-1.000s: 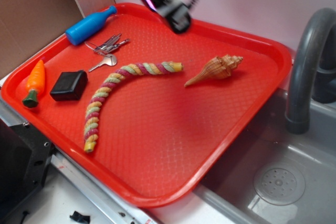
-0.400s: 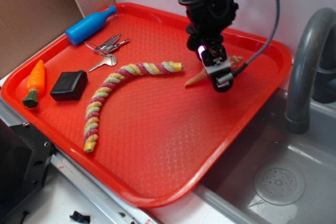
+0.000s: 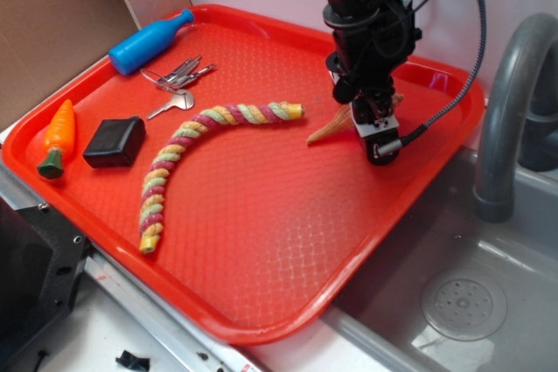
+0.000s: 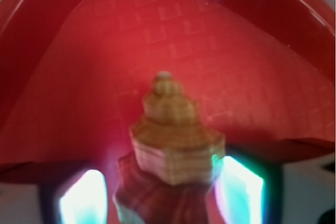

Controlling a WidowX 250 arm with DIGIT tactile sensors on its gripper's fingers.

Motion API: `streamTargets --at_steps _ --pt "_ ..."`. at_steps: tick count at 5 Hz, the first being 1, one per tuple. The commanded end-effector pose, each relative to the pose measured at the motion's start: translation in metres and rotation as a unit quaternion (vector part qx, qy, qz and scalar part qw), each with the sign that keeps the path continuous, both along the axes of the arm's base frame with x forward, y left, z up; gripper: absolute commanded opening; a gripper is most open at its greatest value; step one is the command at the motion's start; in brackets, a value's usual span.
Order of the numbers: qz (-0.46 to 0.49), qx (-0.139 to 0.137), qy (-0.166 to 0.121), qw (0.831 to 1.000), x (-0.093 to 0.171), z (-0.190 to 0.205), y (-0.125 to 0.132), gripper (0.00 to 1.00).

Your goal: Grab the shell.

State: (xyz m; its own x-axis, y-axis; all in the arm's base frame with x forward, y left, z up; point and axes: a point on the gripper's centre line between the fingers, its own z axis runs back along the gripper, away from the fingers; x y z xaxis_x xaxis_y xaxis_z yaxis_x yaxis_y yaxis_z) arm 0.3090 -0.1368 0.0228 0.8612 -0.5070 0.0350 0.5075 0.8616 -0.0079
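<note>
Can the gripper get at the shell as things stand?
Probably yes: the gripper is right over the shell, one of its fingers on either side, nothing between.

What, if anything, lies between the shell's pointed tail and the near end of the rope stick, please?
Nothing: in the exterior view only bare red tray separates the shell from the rope stick.

shell (image 3: 330, 129) mostly hidden behind pincer (image 3: 377, 132)

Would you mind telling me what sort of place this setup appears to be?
Probably a toy kitchen sink set up as a robot test bench: a grey faucet over a basin with a drain, and a red tray of small props beside it.
</note>
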Motion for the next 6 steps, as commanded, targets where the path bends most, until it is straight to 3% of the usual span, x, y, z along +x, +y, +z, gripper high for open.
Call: streamTargets --at_steps 1,2,4,5,6 --pt "0.033 0.024 -0.017 0.999 0.001 0.025 -0.003 0.0" --pt "0.124 0.013 0.038 0.991 -0.009 0.071 0.023 0.0" --pt "0.234 -0.05 0.009 0.971 -0.073 0.168 0.065 0.0" --pt "0.259 -0.057 -0.029 0.964 -0.11 0.209 0.083 0.0" --pt "0.272 -0.048 -0.069 0.959 -0.129 0.209 0.083 0.0"
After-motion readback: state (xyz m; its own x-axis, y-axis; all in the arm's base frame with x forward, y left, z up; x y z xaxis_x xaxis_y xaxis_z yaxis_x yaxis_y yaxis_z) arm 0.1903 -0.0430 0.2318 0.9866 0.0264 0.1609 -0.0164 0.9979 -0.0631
